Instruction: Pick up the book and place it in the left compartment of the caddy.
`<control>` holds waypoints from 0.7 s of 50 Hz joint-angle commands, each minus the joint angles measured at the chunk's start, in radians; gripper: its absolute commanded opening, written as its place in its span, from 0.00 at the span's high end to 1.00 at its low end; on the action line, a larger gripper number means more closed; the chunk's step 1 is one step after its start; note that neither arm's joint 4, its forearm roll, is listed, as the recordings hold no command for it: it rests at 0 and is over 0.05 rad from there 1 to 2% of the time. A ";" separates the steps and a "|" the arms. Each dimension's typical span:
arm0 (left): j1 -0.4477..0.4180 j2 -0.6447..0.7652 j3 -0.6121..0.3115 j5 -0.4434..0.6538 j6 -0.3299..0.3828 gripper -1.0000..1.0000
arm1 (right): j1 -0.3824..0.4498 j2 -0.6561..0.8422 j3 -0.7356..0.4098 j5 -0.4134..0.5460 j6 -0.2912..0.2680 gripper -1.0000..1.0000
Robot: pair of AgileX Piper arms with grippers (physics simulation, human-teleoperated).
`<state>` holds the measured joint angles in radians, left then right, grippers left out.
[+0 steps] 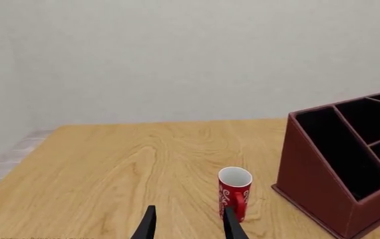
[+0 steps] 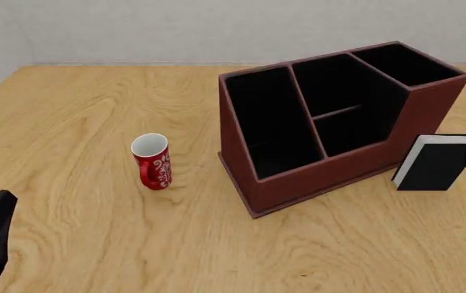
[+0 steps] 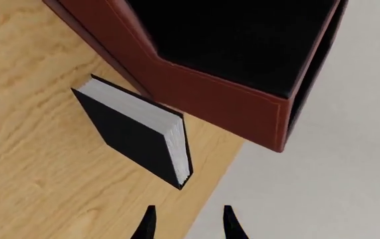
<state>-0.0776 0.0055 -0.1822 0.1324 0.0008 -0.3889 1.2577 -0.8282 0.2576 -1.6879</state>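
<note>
Inspector A: Starting nearest the rig. Left gripper sits low at the near left corner of the surface, fingers parted with nothing between them. In its wrist view the red mug stands upright just beyond the finger tips, handle toward the arm.

Inspector B: And the right gripper?

Inspector A: Also parted and empty. In the front view only a dark part of that arm shows at the right edge, beside the book.

Inspector B: Location of the book?

Inspector A: It stands upright on the surface at the right, just outside the caddy, beside its tall end wall. I cannot tell whether it touches that wall. The right wrist view shows the black cover and the white page edges, with the book ahead of the fingers and off to one side, not yet between them.

Inspector B: Governing relation for the pick?

Inspector A: The right arm is much the nearer; the left is well apart, with mug and caddy between. The book's long axis runs vertically, so in my judgement the fingers should come square to the thin dimension and close across the two covers.

Inspector B: Destination?

Inspector A: The left compartment, the long slot at the caddy's low end, lies on the far side of the caddy from the book. Nothing is in it.
</note>
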 commanded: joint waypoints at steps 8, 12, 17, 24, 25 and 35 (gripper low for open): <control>0.017 0.008 0.008 -0.010 -0.001 0.00 | 0.002 0.093 -0.048 -0.032 -0.020 0.00; 0.022 0.009 0.008 -0.009 -0.001 0.00 | 0.008 0.105 -0.047 -0.039 -0.021 0.00; 0.026 0.010 0.005 -0.006 -0.002 0.00 | 0.014 0.118 -0.045 -0.046 -0.022 0.00; 0.031 0.013 0.010 -0.010 -0.006 0.00 | 0.016 0.134 -0.048 -0.050 -0.029 0.00; 0.032 0.014 0.012 -0.012 -0.006 0.00 | 0.018 0.138 -0.049 -0.052 -0.029 0.00; 0.037 0.019 0.018 -0.023 -0.007 0.00 | 0.028 0.171 -0.051 -0.072 -0.033 0.00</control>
<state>-0.0471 0.0202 -0.1695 0.1175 -0.0050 -0.3695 1.3978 -0.8757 0.2023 -1.7167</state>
